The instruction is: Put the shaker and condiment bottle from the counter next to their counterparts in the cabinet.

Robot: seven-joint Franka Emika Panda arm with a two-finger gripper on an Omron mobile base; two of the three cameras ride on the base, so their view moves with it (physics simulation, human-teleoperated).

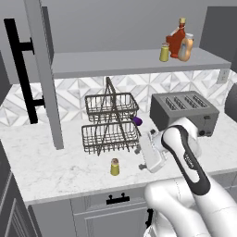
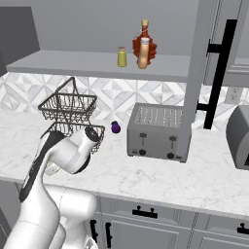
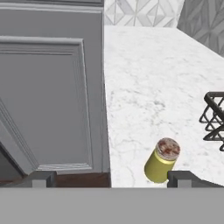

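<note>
Left base view: condiment bottle already up on the cabinet shelf, touching the dark-red bottle at its 3 o'clock, twin shaker at its 9 o'clock; so half done by the look of it. Shaker still upright on the counter, at 6 o'clock of the wire rack, near the front edge; end effector low at the shaker's 3 o'clock, apart from it, carrying nothing. Toaster at 3 o'clock of the rack; purple item at the rack's right edge; open cabinet door with black bar handle hanging at 10 o'clock.

Right base view: same trio on the shelf; orange-tan bottle in front of the red one, twin shaker at its 9 o'clock. Arm elbow covering the counter ahead of the rack. Second appliance at the toaster's 3 o'clock.

Hand view: shaker at 5 o'clock, between the fingertips but nearer the right one; tips spread wide, pinching nothing. Rack corner at 3 o'clock; grey panel at 9 o'clock.

Left to do, judging: grab shaker, lift past rack and door edge, set beside twin.
</note>
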